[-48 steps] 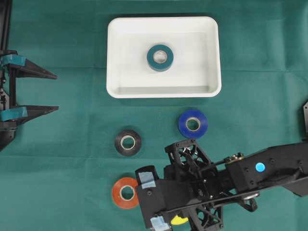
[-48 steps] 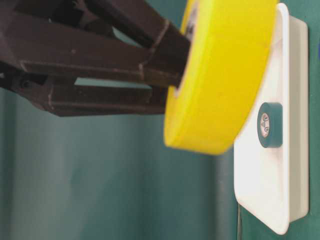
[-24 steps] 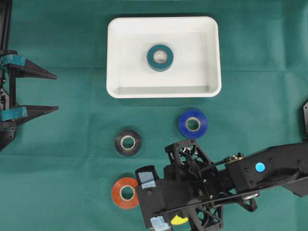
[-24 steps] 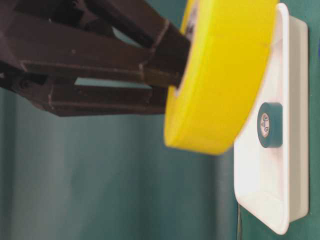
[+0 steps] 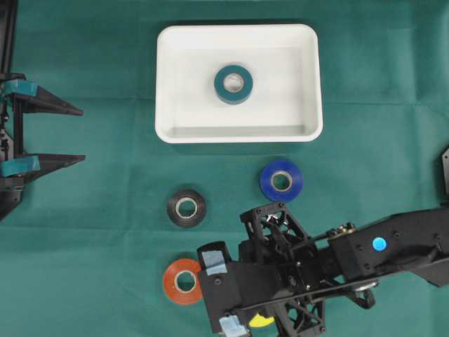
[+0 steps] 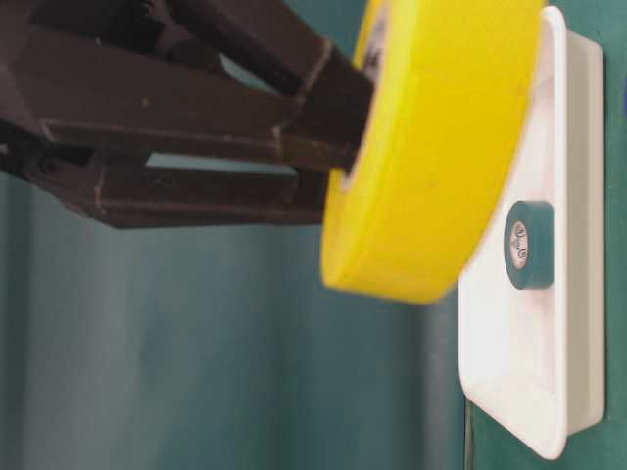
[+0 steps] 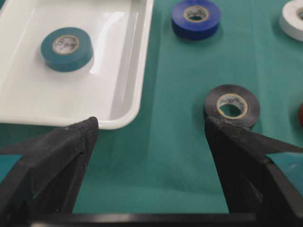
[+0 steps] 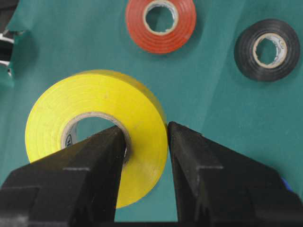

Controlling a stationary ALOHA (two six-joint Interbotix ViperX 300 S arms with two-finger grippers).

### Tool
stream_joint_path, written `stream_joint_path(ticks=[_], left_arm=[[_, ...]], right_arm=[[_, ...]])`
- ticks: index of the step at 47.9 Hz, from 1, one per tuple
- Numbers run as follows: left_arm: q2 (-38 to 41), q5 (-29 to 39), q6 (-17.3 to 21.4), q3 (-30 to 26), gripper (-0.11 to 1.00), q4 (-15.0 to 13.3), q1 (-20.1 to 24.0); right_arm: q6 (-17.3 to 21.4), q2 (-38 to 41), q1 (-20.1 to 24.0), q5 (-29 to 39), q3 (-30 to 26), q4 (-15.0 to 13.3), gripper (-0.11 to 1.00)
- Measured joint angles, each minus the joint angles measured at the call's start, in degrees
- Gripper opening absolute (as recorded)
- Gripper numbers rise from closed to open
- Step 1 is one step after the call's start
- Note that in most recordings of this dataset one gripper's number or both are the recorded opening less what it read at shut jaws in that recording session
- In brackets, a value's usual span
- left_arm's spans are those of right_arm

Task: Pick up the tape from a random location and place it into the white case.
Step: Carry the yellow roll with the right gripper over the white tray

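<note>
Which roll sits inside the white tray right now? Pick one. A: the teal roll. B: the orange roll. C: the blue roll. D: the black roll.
A: the teal roll lies flat in the middle of the white tray, while the other colours rest on the green cloth outside it.

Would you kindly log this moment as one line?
right gripper: shut on yellow tape | left gripper: open | white case: teal tape

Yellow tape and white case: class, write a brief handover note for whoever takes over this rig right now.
Right gripper: shut on the yellow tape, one finger through its core, near the table's front edge.
Left gripper: open, holding nothing, parked at the left.
White case: holds a teal roll.
Black roll, blue roll and orange roll lie on the cloth.
Left: carry the yellow tape to the case and release.
</note>
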Motion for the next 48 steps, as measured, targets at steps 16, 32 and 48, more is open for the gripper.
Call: stream_joint_path(ticks=[16, 32, 48], left_arm=[[0.0, 0.0, 0.0, 0.0, 0.95, 0.1, 0.0], [0.0, 0.0, 0.0, 0.0, 0.95, 0.1, 0.0], [0.0, 0.1, 0.0, 0.0, 0.95, 0.1, 0.0]], right_arm=[[0.1, 0.0, -0.2, 0.2, 0.0, -1.2, 0.31], [0.1, 0.0, -5.9, 1.1, 0.0, -3.3, 0.31], [-0.1, 0.0, -15.9, 1.5, 0.0, -5.3, 0.32]])
